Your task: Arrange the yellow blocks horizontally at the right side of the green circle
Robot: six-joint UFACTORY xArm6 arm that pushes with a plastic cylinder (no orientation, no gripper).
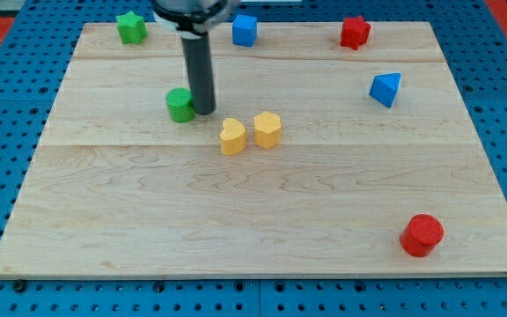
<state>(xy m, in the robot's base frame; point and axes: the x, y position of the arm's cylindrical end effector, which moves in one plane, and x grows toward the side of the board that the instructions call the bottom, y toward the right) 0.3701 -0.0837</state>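
Side by side, yellow blocks run horizontally right of green circle; my tip touches it.

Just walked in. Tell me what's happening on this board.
A single arm with a dark rod is pushing blocks on a wooden board. My tip sits right beside the green circle, on its right in the view. The two yellow blocks, a heart and a hexagon, lie side by side just lower right of the circle. Other blocks sit apart: a green star, a blue cube, a red star, a blue triangle and a red cylinder.
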